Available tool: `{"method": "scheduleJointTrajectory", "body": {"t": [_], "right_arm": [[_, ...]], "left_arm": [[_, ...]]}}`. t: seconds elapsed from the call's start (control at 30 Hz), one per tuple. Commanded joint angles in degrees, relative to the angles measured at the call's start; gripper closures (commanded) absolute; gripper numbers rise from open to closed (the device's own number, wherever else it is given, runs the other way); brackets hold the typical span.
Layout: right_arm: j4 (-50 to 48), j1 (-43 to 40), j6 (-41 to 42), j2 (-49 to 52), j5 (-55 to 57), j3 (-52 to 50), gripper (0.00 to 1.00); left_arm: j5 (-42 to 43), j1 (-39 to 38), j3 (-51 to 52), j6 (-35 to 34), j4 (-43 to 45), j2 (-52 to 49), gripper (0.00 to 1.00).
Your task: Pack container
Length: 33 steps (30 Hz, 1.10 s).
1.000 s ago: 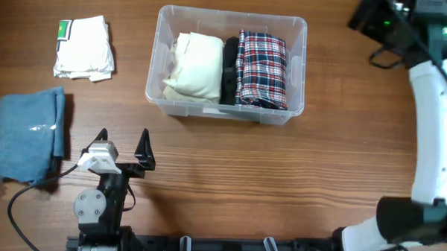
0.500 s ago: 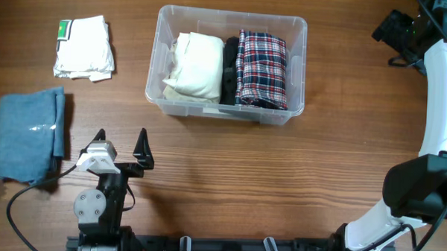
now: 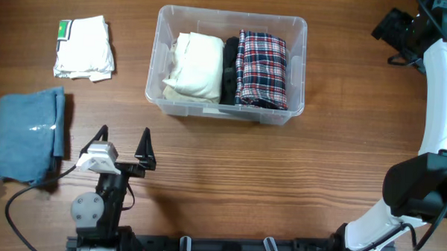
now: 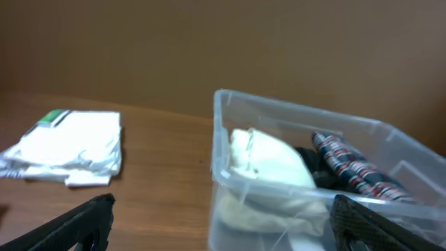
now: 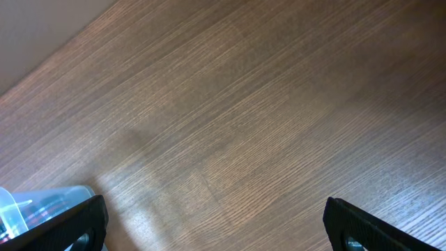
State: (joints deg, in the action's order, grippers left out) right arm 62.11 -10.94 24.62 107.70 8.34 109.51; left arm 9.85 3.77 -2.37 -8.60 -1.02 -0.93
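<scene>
Three folded pieces lie inside the clear container point(image 3: 225, 112), which stands at the far middle of the wooden table point(image 3: 296, 180): a cream cloth point(image 3: 194, 67) on the left, a plaid cloth point(image 3: 262, 69) on the right, and a narrow black piece point(image 3: 230, 70) squeezed between them. Outside it, well to the left, I see a white folded cloth point(image 3: 83, 47) with a green label at its far corner, and nearer to me a blue cloth point(image 3: 28, 133) by the left edge. My left pincer point(image 3: 124, 137) is raised at the near left, just right of the blue cloth, its two dark fingers point(image 3: 145, 141) spread as wide as they go with nothing between them; its wrist camera looks across the table at the container's near left corner and the white cloth beyond. My right pincer point(image 5: 212, 203) is out at the far right corner, well apart from the container, also fully spread and holding nothing. Its camera shows bare wood, with just a corner of the container at the lower left edge.
</scene>
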Motion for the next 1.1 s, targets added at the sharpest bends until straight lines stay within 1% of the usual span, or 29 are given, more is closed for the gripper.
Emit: {"method": "scheduleJointTrajectory", "body": {"t": [0.0,0.03,0.1,0.17,0.2,0.23,0.3,0.37,0.43,0.47,0.53,0.6,0.63,0.7,0.87,0.97,1.0,1.03,1.07], "right_arm": [[-0.2,0.2,1.0,0.7,-0.7,-0.4,0.0],[-0.2,0.2,1.0,0.7,-0.7,-0.4,0.0],[-0.2,0.2,1.0,0.7,-0.7,-0.4,0.0],[-0.2,0.2,1.0,0.7,-0.7,-0.4,0.0],[-0.2,0.2,1.0,0.7,-0.7,-0.4,0.0],[-0.2,0.2,1.0,0.7,-0.7,-0.4,0.0],[-0.2,0.2,1.0,0.7,-0.7,-0.4,0.0],[-0.2,0.2,1.0,0.7,-0.7,-0.4,0.0],[-0.2,0.2,1.0,0.7,-0.7,-0.4,0.0],[-0.2,0.2,1.0,0.7,-0.7,-0.4,0.0],[-0.2,0.2,1.0,0.7,-0.7,-0.4,0.0],[-0.2,0.2,1.0,0.7,-0.7,-0.4,0.0],[-0.2,0.2,1.0,0.7,-0.7,-0.4,0.0],[-0.2,0.2,1.0,0.7,-0.7,-0.4,0.0],[-0.2,0.2,1.0,0.7,-0.7,-0.4,0.0],[-0.2,0.2,1.0,0.7,-0.7,-0.4,0.0],[-0.2,0.2,1.0,0.7,-0.7,-0.4,0.0],[-0.2,0.2,1.0,0.7,-0.7,-0.4,0.0],[-0.2,0.2,1.0,0.7,-0.7,-0.4,0.0]], "left_arm": [[2.1,0.3,-9.4,3.3,-1.1,-3.4,0.0],[2.1,0.3,-12.0,4.0,-2.9,-5.6,0.0],[0.5,0.3,-20.1,4.0,-10.0,-12.1,0.0],[-2.5,0.3,-31.0,4.3,-20.7,-21.4,0.0],[-2.4,0.3,-36.7,5.9,-25.6,-26.0,0.0],[-2.4,0.3,-40.4,6.3,-28.4,-29.4,0.0],[-2.4,0.3,-47.4,6.8,-33.2,-35.5,0.0],[-2.4,0.3,-52.3,6.9,-34.1,-39.3,0.0],[-4.0,0.3,-58.4,6.9,-38.0,-43.8,0.0],[-8.0,0.3,-63.2,6.1,-42.9,-47.5,0.0],[-25.8,0.3,-74.8,-1.0,-58.9,-58.1,0.0],[-39.9,0.3,-81.8,-6.6,-70.4,-67.1,0.0],[-44.5,0.3,-83.5,-7.5,-73.6,-70.8,0.0],[-50.4,0.3,-84.1,-6.6,-74.4,-78.8,0.0],[-50.6,0.3,-84.1,-6.6,-68.6,-92.1,0.0],[-56.5,0.4,-84.1,-6.6,-63.7,-97.3,0.0],[-60.5,0.4,-84.1,-6.6,-62.3,-99.6,0.0],[-61.9,0.7,-84.1,-6.2,-61.9,-100.7,0.0],[-62.0,1.2,-84.1,-3.5,-61.7,-102.2,0.0]]}}
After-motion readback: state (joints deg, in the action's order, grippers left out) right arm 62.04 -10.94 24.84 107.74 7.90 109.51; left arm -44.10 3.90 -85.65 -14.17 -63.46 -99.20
